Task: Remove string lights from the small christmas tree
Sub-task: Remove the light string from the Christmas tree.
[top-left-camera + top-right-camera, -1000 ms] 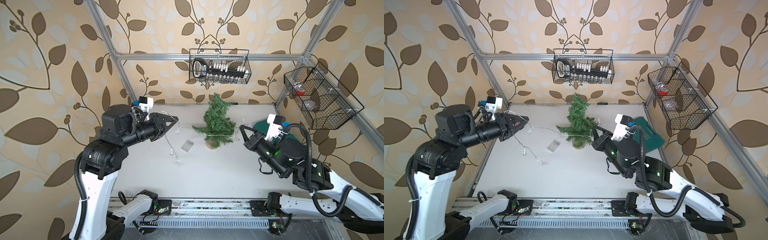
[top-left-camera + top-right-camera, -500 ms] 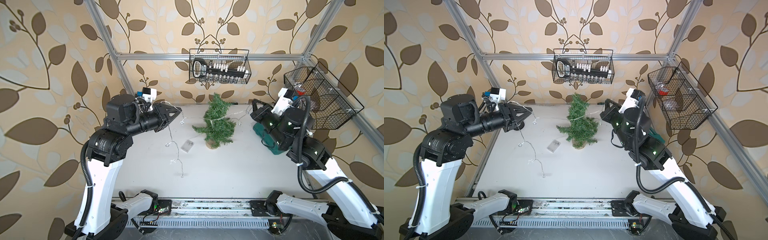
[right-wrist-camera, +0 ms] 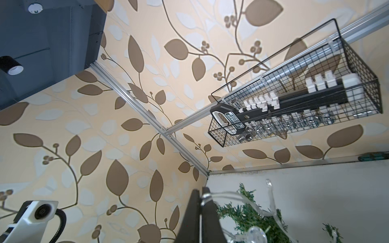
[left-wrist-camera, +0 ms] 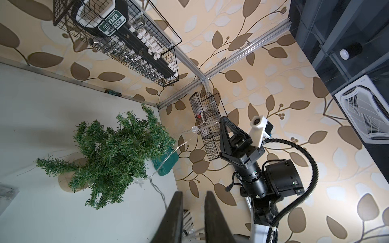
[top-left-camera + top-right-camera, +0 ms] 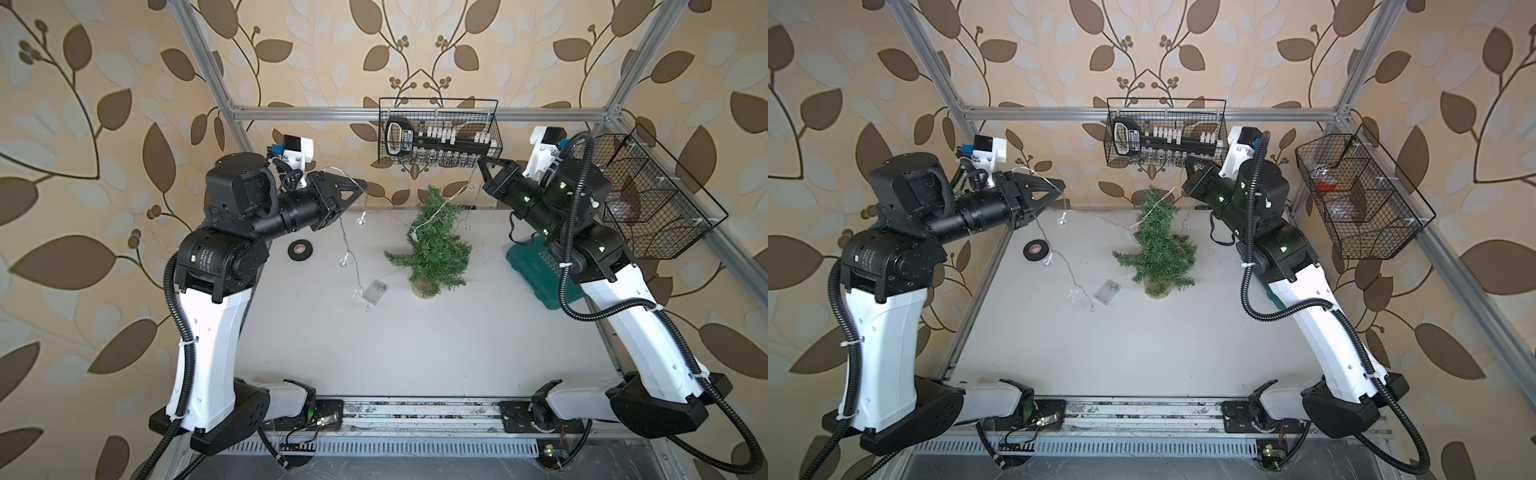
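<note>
The small christmas tree (image 5: pixel 432 245) (image 5: pixel 1154 245) stands on its tan base at the back middle of the table. The string lights (image 5: pixel 344 262) run from my left gripper (image 5: pixel 361 183) (image 5: pixel 1061 185) across the treetop to my right gripper (image 5: pixel 482 162) (image 5: pixel 1187 160). The right gripper (image 3: pixel 200 190) is shut on the wire, high beside the treetop (image 3: pixel 248 214). In the left wrist view the left gripper (image 4: pixel 193 192) shows a narrow gap, with strand between the fingers near their base. A loop hangs from it down to the clear battery box (image 5: pixel 375 291) (image 5: pixel 1107 289) lying on the table.
A black tape roll (image 5: pixel 300 250) lies under the left arm. A green case (image 5: pixel 536 270) sits under the right arm. A wire basket (image 5: pixel 440 133) of tools hangs on the back rail just above the right gripper. Another basket (image 5: pixel 656 208) hangs on the right wall.
My right arm has swung up from beside the tree's base to the back right, drawing the strand off the upper branches. The left gripper has risen, lifting the hanging loop.
</note>
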{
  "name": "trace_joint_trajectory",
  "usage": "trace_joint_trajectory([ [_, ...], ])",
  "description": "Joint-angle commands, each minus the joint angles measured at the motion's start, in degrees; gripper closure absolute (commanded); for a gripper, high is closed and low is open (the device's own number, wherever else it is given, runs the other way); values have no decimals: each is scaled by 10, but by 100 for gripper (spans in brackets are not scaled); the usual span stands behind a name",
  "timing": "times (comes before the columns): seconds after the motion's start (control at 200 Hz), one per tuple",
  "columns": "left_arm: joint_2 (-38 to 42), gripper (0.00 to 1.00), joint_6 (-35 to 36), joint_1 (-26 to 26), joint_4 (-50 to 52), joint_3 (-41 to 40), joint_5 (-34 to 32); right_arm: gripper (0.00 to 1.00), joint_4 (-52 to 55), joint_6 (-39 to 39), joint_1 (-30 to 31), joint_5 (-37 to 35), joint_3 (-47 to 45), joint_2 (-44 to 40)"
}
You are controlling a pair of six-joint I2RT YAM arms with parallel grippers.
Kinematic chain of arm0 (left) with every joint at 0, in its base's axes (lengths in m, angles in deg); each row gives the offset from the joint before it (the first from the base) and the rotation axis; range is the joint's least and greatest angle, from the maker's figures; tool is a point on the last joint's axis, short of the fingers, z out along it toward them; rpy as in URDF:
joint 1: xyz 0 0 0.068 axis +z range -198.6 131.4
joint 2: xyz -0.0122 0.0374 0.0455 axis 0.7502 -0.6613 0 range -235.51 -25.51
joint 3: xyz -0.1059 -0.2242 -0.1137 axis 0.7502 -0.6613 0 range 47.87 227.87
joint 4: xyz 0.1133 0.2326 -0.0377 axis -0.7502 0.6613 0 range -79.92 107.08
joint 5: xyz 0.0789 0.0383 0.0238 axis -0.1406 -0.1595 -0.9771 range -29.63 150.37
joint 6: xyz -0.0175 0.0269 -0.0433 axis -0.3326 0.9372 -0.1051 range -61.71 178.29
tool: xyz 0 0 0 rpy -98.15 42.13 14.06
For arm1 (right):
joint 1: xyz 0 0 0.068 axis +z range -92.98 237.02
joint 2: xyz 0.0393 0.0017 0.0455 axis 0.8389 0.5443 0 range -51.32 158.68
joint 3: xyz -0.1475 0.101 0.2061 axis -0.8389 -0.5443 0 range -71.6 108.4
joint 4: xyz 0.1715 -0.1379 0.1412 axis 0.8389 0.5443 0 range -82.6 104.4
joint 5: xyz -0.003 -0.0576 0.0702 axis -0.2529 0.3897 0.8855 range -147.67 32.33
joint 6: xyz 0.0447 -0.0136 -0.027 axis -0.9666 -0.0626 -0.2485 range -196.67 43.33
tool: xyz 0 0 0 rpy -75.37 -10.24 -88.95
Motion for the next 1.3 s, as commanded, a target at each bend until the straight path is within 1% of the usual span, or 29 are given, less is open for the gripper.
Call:
trace_joint_trajectory([
  [0.0, -11, 100, 24, 1, -30, 35, 5, 100, -25, 13, -6, 30, 32, 14],
  [0.125, -31, 100, 28, 14, -42, 60, 6, 100, -41, 11, -16, 34, 54, 41],
  [0.23, -44, 100, 28, 42, -55, 74, 6, 100, -66, 6, -22, 52, 71, 73],
  [0.37, -60, 100, 18, 92, -80, 73, 19, 100, -115, -13, -22, 85, 72, 119],
  [0.51, -94, 100, 29, 121, -99, 60, 24, 100, -160, -45, -24, 111, 89, 173],
  [0.66, -110, 100, 56, 127, -124, 28, 32, 100, -168, -90, -24, 158, 176, 258],
  [0.745, -110, 100, 61, 126, -157, -14, 49, 100, -168, -125, -21, 192, 237, 309],
  [0.825, -111, 100, 68, 126, -184, -52, 71, 100, -163, -137, -15, 211, 284, 344],
  [0.865, -115, 100, 70, 124, -196, -60, 81, 100, -160, -138, -11, 219, 300, 356],
  [0.925, -112, 100, 86, 111, -226, -107, 80, 100, -157, -141, -7, 226, 317, 368],
  [0.98, -102, 100, 118, 83, -264, -143, 52, 100, -159, -143, -5, 232, 320, 371],
  [1.06, -92, 93, 176, 35, -313, -183, 8, 100, -160, -144, -4, 238, 319, 371],
  [1.09, -95, 90, 190, 22, -326, -193, -2, 100, -160, -145, -4, 242, 318, 371],
  [1.14, -104, 88, 208, 8, -343, -203, -4, 100, -159, -144, -5, 247, 319, 370],
  [1.295, -140, 83, 235, -8, -376, -213, 6, 100, -154, -141, -4, 258, 314, 363],
])
